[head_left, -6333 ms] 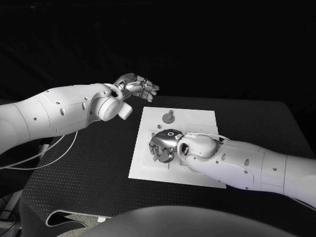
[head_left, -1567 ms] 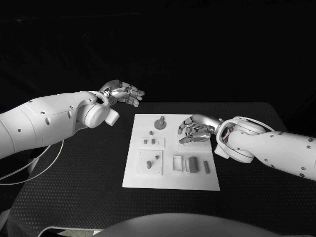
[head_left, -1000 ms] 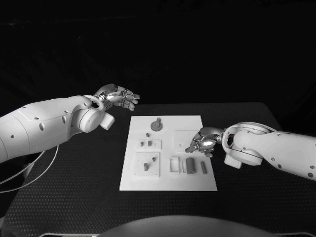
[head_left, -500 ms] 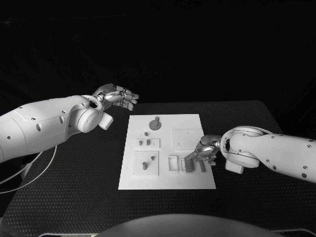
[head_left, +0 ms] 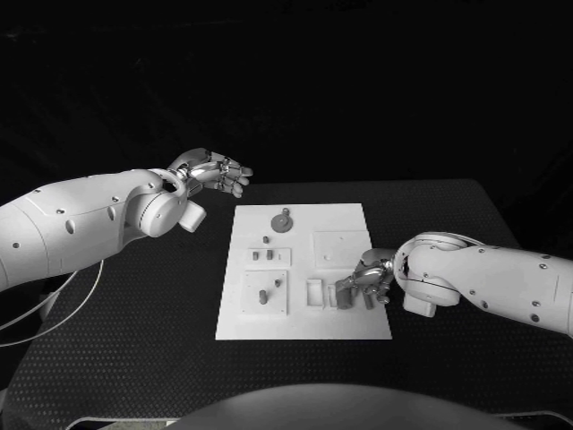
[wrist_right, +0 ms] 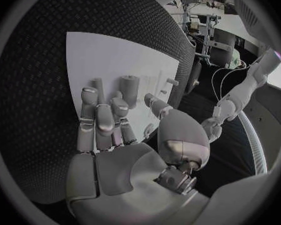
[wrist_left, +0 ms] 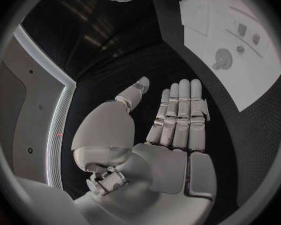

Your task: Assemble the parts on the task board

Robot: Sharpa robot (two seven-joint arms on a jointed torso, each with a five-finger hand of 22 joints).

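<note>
The white task board (head_left: 300,240) lies in the middle of the black table. On it are a round grey part (head_left: 281,224) at the far end, small pegs (head_left: 263,257) at mid-left, and a grey cylinder (head_left: 344,297) with a thin bar (head_left: 368,301) at the near right. My right hand (head_left: 369,280) is low over that near-right corner. Its fingers (wrist_right: 97,120) are spread above the board (wrist_right: 109,60), with the tips reaching the cylinder (wrist_right: 129,89). My left hand (head_left: 214,172) hovers beyond the board's far-left corner, flat and empty (wrist_left: 175,127).
A recessed square (head_left: 341,246) and a raised plate (head_left: 268,293) with two pegs sit on the board. A small rectangular frame (head_left: 315,294) stands next to the cylinder. Black table surface surrounds the board (wrist_left: 240,50) on all sides.
My right hand has moved from the board's middle left down to its near-right corner, onto the cylinder and bar. My left hand has stayed where it was.
</note>
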